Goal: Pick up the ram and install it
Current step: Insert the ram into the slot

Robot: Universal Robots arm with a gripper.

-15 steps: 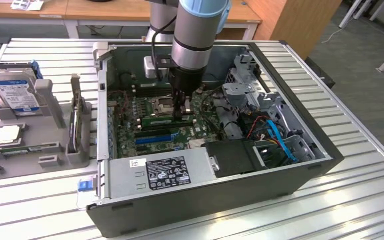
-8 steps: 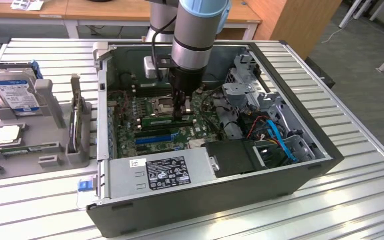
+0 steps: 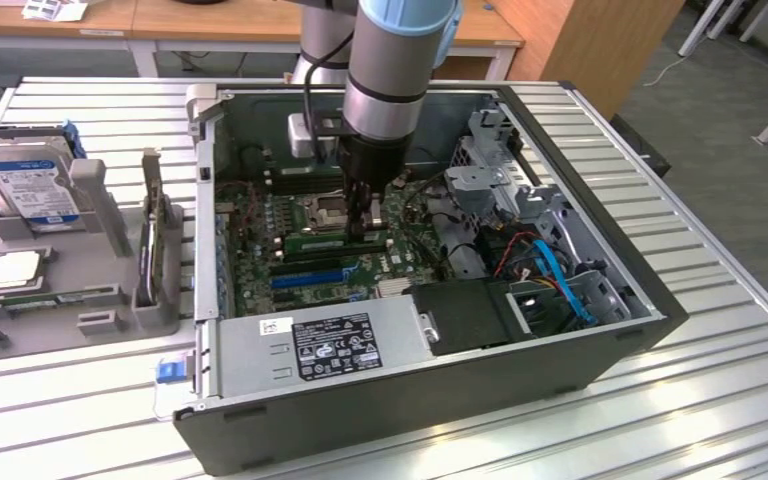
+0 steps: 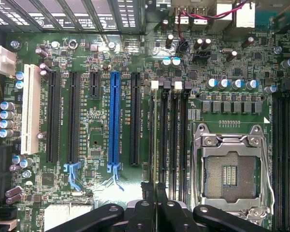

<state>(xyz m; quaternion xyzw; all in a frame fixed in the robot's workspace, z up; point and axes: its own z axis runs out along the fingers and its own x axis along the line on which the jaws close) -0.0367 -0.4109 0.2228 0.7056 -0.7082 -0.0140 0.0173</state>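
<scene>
Shiny metal table (image 3: 744, 400) with long ridges held an open computer case (image 3: 491, 390) lying on its side; wooden desks (image 3: 224, 20) stood behind the case. Inside the case, near its middle, the robot's gripper (image 3: 364, 222) reached straight down to the green board (image 3: 257, 225); its jaws were squeezed tight on the ram (image 3: 331, 241), a thin green stick standing on its edge just under them; I could not tell if the ram was pushed all the way into a slot. In the wrist view, the black fingers (image 4: 142, 215) sat close together over the long black slots (image 4: 175, 125) inside the case; an empty square chip holder (image 4: 229, 169) sat just beside those slots. Outside the case, on the exterior view's left, a grey tray (image 3: 91, 270) held a hard drive (image 3: 31, 180) with a blue label and a square silver chip (image 3: 17, 268).
</scene>
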